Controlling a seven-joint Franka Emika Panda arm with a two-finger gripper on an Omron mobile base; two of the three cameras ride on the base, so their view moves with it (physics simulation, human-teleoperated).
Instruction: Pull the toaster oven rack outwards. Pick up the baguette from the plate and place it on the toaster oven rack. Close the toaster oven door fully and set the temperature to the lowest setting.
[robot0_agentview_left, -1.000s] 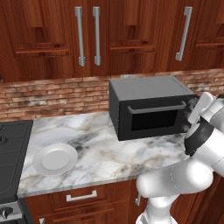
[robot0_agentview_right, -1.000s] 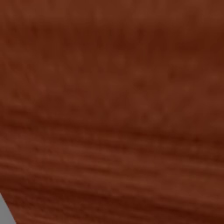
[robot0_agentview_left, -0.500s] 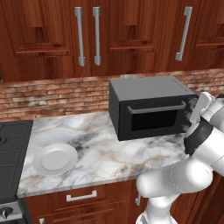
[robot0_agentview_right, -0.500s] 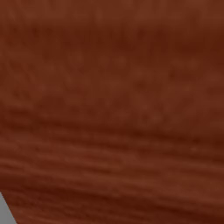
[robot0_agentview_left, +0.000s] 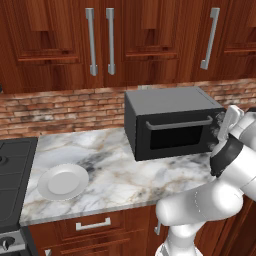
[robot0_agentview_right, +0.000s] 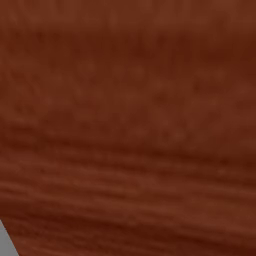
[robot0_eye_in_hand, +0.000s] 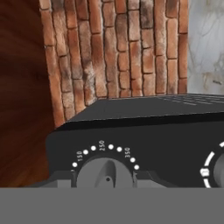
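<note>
Left base view: toaster oven (robot0_agentview_left: 172, 122) at the back of the marble counter (robot0_agentview_left: 125, 175), toaster oven door (robot0_agentview_left: 177, 134) shut; plate (robot0_agentview_left: 63, 181) well apart to its left, bare. Gripper (robot0_agentview_left: 220, 131) up against the oven's knob column at the right edge. Right base view: dark brown wood (robot0_agentview_right: 128, 125) close up. Hand view: temperature knob (robot0_eye_in_hand: 106, 172) dead ahead, fingers pressed narrowly on either side of it.

Dark grey oven (robot0_agentview_left: 170, 120) stands on the counter (robot0_agentview_left: 120, 175), its door (robot0_agentview_left: 177, 134) shut; bare white plate (robot0_agentview_left: 63, 181) lies well left.
</note>
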